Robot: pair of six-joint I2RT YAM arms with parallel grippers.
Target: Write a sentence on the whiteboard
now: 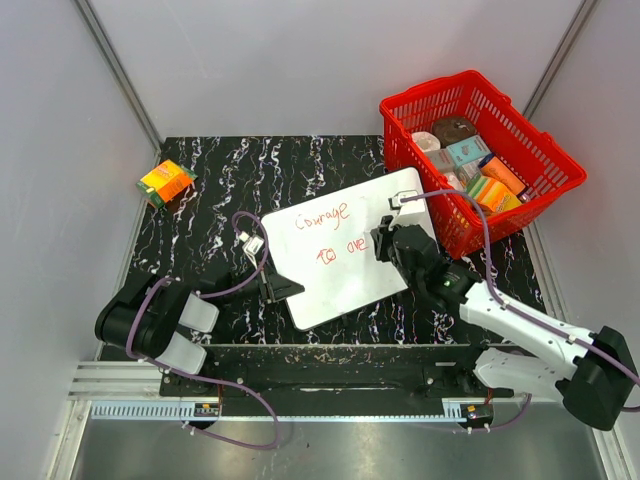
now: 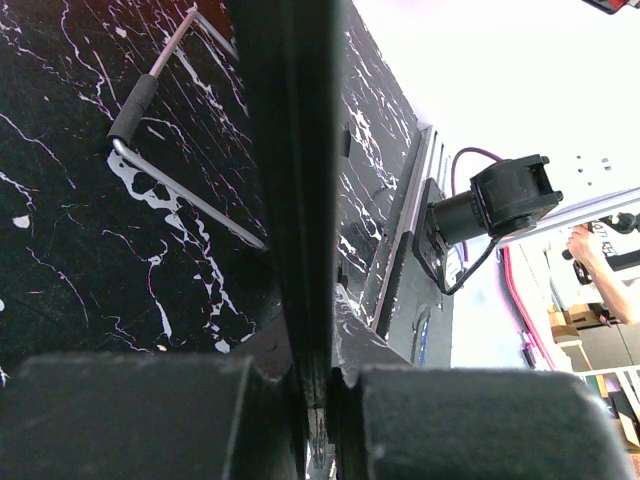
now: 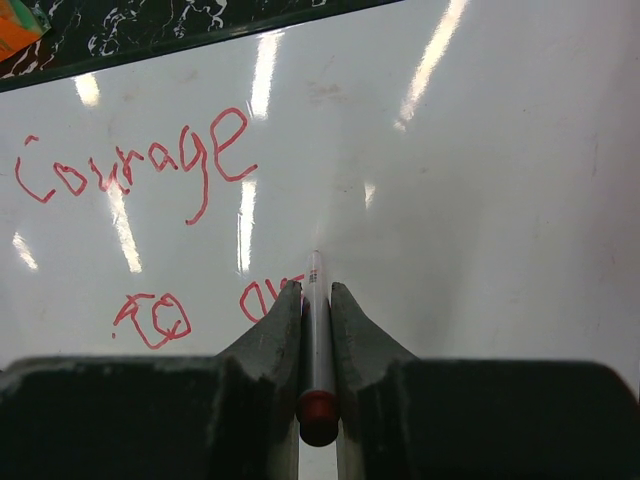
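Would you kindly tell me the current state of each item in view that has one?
whiteboard: held up at a slant, partly written.
sentence: unfinished, second line just begun.
left gripper: shut on the whiteboard's edge.
right gripper: shut on the marker.
marker: tip down by the second line.
red basket: full of packages.

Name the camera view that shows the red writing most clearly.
Right wrist: the sentence fills the frame, letters legible, marker tip at the last word. Top external shows it small; left wrist shows none.
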